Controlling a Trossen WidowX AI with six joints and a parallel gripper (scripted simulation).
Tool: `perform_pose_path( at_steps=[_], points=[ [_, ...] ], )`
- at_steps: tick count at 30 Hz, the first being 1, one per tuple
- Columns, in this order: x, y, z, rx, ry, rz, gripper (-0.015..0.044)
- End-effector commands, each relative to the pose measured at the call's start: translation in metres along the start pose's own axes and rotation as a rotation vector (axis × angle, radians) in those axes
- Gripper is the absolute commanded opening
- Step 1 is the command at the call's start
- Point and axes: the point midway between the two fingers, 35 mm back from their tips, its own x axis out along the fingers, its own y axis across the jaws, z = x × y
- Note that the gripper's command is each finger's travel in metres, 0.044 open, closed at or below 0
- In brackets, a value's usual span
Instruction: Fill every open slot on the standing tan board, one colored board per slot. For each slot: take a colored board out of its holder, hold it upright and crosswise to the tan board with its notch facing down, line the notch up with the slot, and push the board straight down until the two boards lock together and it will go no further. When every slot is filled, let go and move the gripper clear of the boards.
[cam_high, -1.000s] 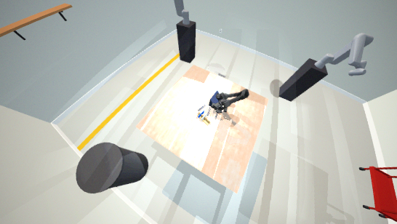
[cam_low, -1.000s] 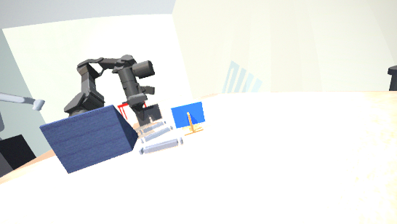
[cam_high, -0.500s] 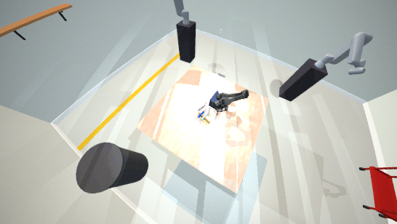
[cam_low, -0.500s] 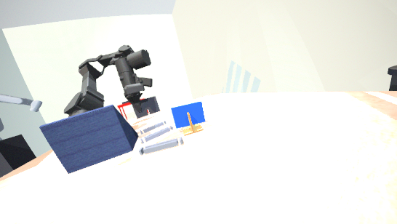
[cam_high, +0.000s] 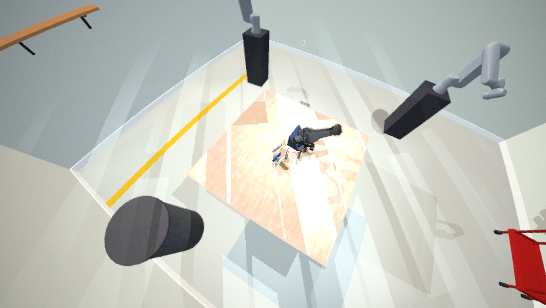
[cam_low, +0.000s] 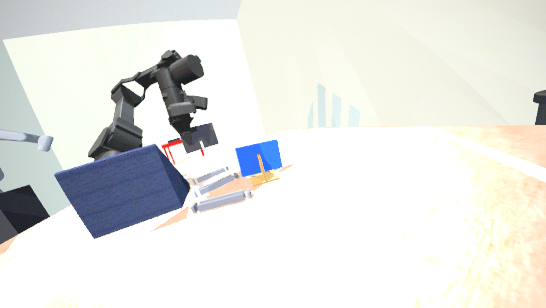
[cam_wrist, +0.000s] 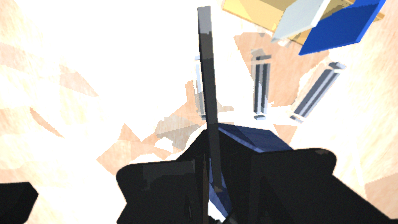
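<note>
Dark grey board: upright, pinched in the jaws, raised above the table, notch facing down. Blue board: upright, crosswise on the tan board, which stands on the table. Pale grey board: also crosswise there, beside the blue. Three grey holders: long, low, side by side on the table, near the tan board.
</note>
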Motion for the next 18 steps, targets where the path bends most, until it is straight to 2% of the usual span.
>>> perform_pose_path(
  at_steps=[1, 18],
  points=[
    [-0.004, -0.005, 0.007, 0.027, 0.004, -0.003, 0.0000],
    [-0.011, -0.024, 0.045, 0.155, 0.002, -0.007, 0.0000]
  ],
)
